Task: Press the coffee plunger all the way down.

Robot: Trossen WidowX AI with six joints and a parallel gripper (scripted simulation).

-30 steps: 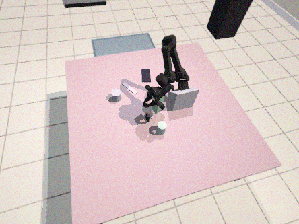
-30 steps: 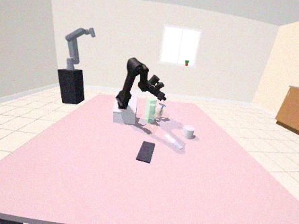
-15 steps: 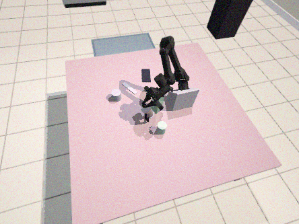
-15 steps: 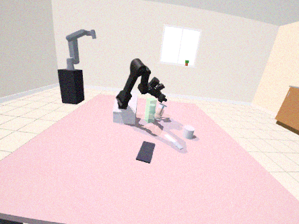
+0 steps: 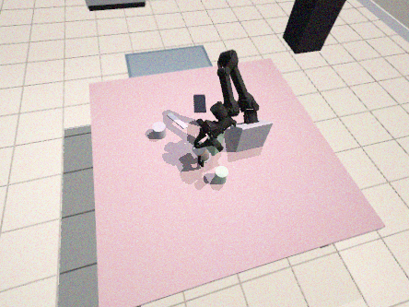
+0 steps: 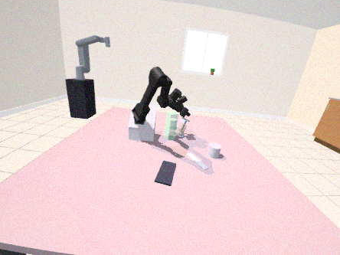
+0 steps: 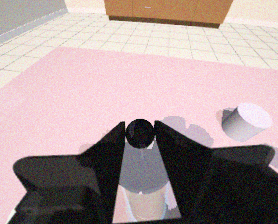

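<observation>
Near the counter's (image 6: 76, 197) middle, coffee press (image 7: 142, 192) stands tilted.
Gripper (image 7: 139, 134) clamps the black plunger knob (image 7: 139, 133), plunger axis leaning off vertical.

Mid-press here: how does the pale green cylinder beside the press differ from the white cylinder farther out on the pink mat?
The pale green cylinder is tall and slim; the white cylinder is short and squat. The green one stands right beside the coffee press, near the arm's base block; the white one stands alone, apart from the claw, which is shut on the plunger knob. Both stand upright on the mat.
</observation>
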